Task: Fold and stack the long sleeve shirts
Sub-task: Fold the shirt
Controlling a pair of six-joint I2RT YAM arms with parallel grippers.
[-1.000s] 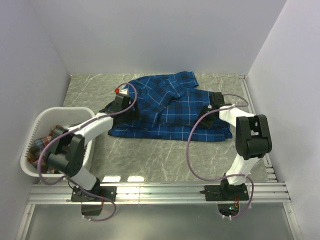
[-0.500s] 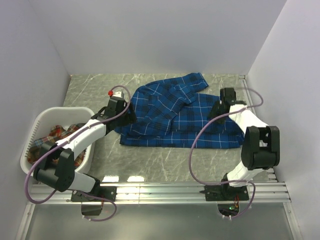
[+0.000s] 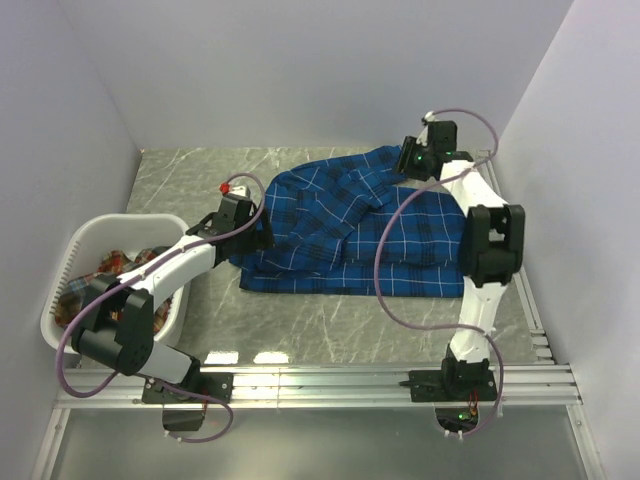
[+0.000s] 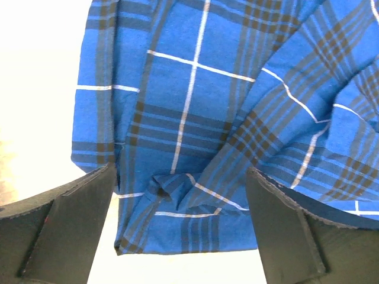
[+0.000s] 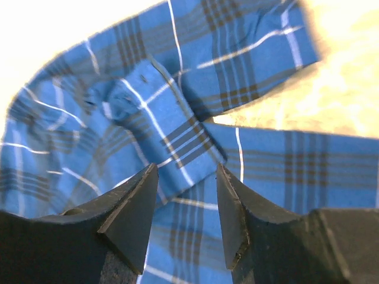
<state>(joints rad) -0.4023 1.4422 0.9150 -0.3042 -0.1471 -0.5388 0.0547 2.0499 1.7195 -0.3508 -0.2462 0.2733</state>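
Note:
A royal blue plaid long sleeve shirt point(image 3: 330, 230) lies spread on the grey marble table. My left gripper point(image 3: 258, 235) is at its left edge, jaws wide open. In the left wrist view the hem point(image 4: 195, 100) lies beyond the open gripper point(image 4: 180, 173), and nothing is pinched. My right gripper point(image 3: 408, 160) is at the shirt's far right corner, by a sleeve. In the right wrist view it point(image 5: 185, 171) stands open over blue cloth point(image 5: 266, 160), gripping nothing. A red-orange plaid shirt point(image 3: 112, 266) sits crumpled in the basket.
The white plastic laundry basket point(image 3: 80, 240) stands at the left, under the left arm. White walls close the table at the back and both sides. An aluminium rail point(image 3: 320, 385) with both arm bases runs along the near edge. Bare table point(image 3: 330, 320) shows in front of the shirt.
The right arm swung from the shirt's right middle to its far right corner. The shirt stayed about as widely spread. The left gripper stayed at the left edge and opened wider.

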